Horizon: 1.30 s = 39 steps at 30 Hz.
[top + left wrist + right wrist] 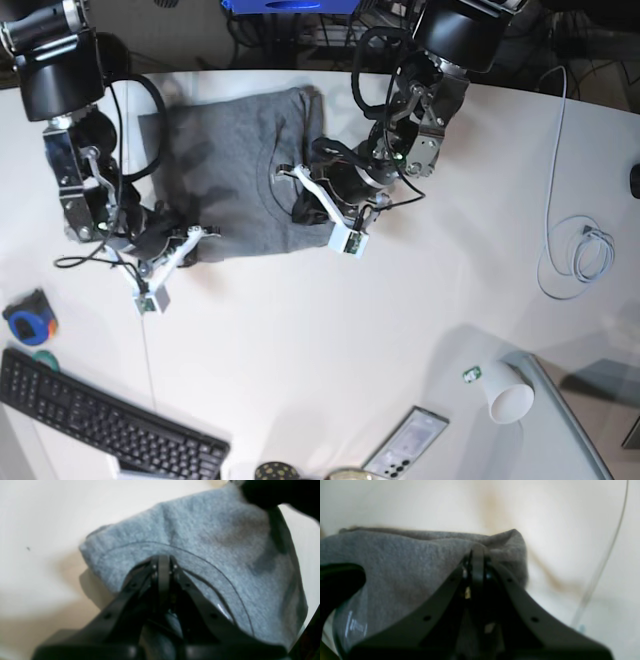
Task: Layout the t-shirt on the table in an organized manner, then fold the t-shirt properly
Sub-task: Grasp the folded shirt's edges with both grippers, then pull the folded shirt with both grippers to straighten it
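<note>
We see both wrist views blurred; the left gripper (163, 562) covers part of the t-shirt (200, 545); the keyboard (100, 425) is cut off below.

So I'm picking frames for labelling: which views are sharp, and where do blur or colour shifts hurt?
Base view: sharp and evenly lit; t-shirt and table read clearly. Left wrist view: soft, left gripper dark and out of focus, t-shirt tinted bluish. Right wrist view: blurriest, right gripper nearly a silhouette, t-shirt brownish-grey, table washed out.
</note>
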{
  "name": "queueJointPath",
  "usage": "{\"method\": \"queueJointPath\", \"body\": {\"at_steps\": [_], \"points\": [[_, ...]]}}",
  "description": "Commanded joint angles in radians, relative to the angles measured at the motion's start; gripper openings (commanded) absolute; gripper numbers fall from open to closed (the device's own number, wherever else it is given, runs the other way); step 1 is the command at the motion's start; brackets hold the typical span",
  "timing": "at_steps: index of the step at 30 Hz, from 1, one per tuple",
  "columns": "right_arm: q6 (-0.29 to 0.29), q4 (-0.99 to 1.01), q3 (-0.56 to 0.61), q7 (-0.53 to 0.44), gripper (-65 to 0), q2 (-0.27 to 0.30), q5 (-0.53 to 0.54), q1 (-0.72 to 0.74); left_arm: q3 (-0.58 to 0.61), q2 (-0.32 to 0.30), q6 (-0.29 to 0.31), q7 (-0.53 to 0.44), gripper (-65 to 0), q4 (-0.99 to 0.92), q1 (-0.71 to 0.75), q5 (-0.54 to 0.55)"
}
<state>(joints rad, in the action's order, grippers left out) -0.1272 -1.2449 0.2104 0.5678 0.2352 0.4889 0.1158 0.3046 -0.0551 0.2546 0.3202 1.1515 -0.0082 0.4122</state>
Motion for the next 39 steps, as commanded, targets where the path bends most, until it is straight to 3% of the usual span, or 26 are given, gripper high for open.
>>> {"method": "queueJointPath", "body": {"at_steps": [1,7,12,17,23,28,32,35,39], "points": [[-0.001,-0.048,-0.012,-0.016,-65.0,0.011,0.009,0.009,0.000,0.005,0.004,-0.020,-65.0,0.014,-0.013,0.006],[0.005,-0.106,-0.015,0.050,-65.0,0.017,0.009,-0.009,0.000,0.004,0.004,-0.020,-65.0,0.020,-0.013,0.006],[0.005,-0.012,-0.012,0.044,-65.0,0.010,0.008,0.015,0.000,0.004,0.004,-0.020,-65.0,0.020,-0.013,0.006],[0.001,0.109,-0.004,-0.076,-65.0,0.010,0.008,0.055,0.000,0.004,0.004,-0.020,-65.0,0.020,-0.013,0.006],[-0.002,0.139,-0.002,-0.098,-65.0,0.019,0.008,0.103,0.000,0.004,0.004,-0.020,-65.0,0.014,-0.013,0.006],[-0.002,-0.020,-0.013,-0.084,-65.0,0.062,0.011,0.049,-0.002,0.002,0.004,-0.020,-65.0,0.034,-0.013,0.007],[-0.001,-0.256,-0.049,0.013,-65.0,0.085,0.011,-0.038,-0.003,-0.044,0.004,-0.019,-65.0,0.140,0.018,0.015],[-0.001,-0.387,-0.125,0.087,-65.0,0.077,0.011,-0.113,-0.061,-0.061,0.004,-0.011,-65.0,0.255,0.067,0.015],[-0.001,-0.436,-0.203,0.096,-65.0,0.059,0.011,-0.187,-0.101,-0.065,0.004,-0.011,-65.0,0.405,0.155,0.015]]}}
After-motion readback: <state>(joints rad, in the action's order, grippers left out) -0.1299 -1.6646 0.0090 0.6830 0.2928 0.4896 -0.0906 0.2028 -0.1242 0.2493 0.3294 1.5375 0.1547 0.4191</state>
